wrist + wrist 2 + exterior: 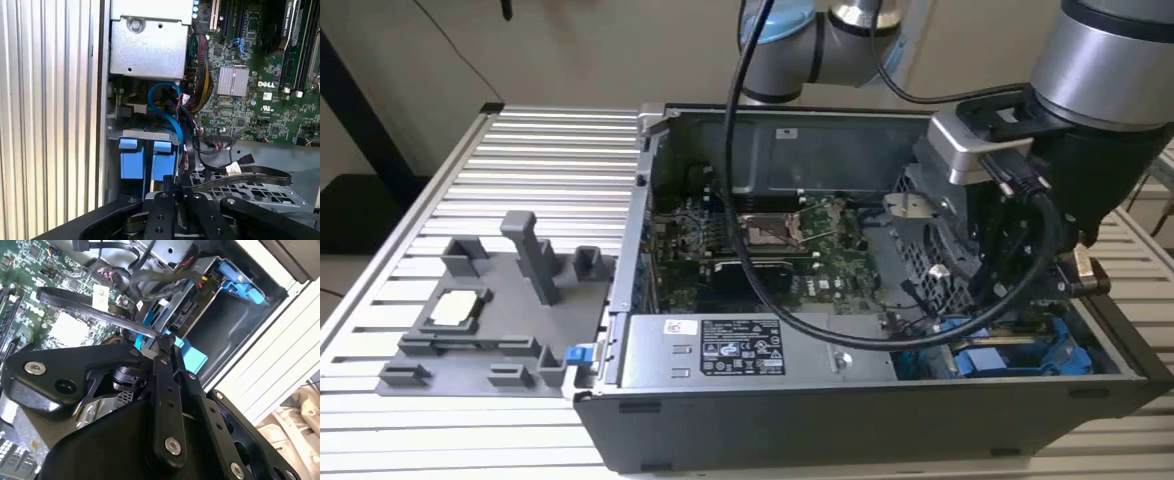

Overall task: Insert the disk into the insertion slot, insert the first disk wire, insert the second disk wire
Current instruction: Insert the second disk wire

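Arm [1107, 90] is reaching down into the open PC case [854, 430] at the exterior view's right, end effector buried behind the wrist there. In both wrist views the end effector [162, 342] [174, 189] is pinched nearly closed, narrow gap at the tip. A flat black cable [90, 307] [250, 176] with a white tag runs straight into that tip, so it looks clamped on the cable's end; the connector itself is hidden by the linkage. Disk [163, 162] [195, 359] is already in the slot [145, 135], standing on edge, blue carrier end facing out, just beyond the tip. I can't tell whether the tip touches it. Empty blue carrier of the same kind sits just beside it, parallel, narrow gap between them. Perforated grey cage [250, 192] lies next to the end effector, black cable draped over it. A thin blue cable [170, 107] loops from above the carriers down past the disk's carrier, next to a bundle of coloured wires. Silver PSU [747, 350] [147, 47] sits along the case's front edge in the exterior view, between the carriers and the case's other end. Motherboard [774, 250] [250, 85] lies flat behind it. Case sits on a ribbed aluminium surface [520, 160]; grey fixture tray [467, 330] is on it at the exterior view's left, well apart from the arm.
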You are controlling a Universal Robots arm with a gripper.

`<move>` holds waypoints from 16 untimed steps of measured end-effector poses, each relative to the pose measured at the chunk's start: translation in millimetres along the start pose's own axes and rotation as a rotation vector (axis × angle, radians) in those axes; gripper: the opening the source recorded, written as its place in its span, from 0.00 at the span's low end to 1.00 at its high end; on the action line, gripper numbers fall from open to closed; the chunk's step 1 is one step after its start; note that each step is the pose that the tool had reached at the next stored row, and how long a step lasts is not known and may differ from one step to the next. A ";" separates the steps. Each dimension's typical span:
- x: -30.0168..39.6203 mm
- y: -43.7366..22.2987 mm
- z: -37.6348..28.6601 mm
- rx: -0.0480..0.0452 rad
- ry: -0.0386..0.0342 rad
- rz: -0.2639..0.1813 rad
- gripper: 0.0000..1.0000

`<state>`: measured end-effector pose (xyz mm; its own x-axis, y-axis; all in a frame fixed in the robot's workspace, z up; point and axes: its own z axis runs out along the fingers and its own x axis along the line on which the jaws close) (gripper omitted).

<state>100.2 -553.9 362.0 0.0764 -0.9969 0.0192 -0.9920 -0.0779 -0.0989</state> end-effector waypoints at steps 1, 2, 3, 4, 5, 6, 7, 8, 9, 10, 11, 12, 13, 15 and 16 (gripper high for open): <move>0.6 -2.5 0.3 -0.0036 -0.0007 0.000 0.16; 1.3 -5.3 0.6 -0.0079 -0.0014 0.000 0.16; 2.1 -7.8 0.9 -0.0120 -0.0017 0.000 0.16; 2.9 -9.9 1.1 -0.0158 -0.0021 0.000 0.16; 3.9 -11.9 1.3 -0.0193 -0.0024 0.000 0.16; 4.9 -13.5 1.5 -0.0224 -0.0027 0.000 0.16; 5.8 -14.9 1.7 -0.0251 -0.0030 0.000 0.16; 6.7 -16.2 1.8 -0.0288 -0.0032 0.000 0.16; 7.3 -17.5 2.0 -0.0322 -0.0036 0.000 0.16; 7.8 -18.7 2.1 -0.0350 -0.0038 0.000 0.16; 8.1 -19.8 2.2 -0.0368 -0.0040 0.000 0.16; 8.4 -21.2 2.4 -0.0384 -0.0041 0.000 0.16; 8.7 -22.7 2.6 -0.0400 -0.0042 0.000 0.16; 9.4 -25.3 2.9 -0.0429 -0.0043 0.000 0.16; 9.9 -26.4 3.1 -0.0438 -0.0044 0.001 0.16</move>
<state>127.5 -561.7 361.7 0.0759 -0.9970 0.0147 -0.9955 -0.0766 -0.0552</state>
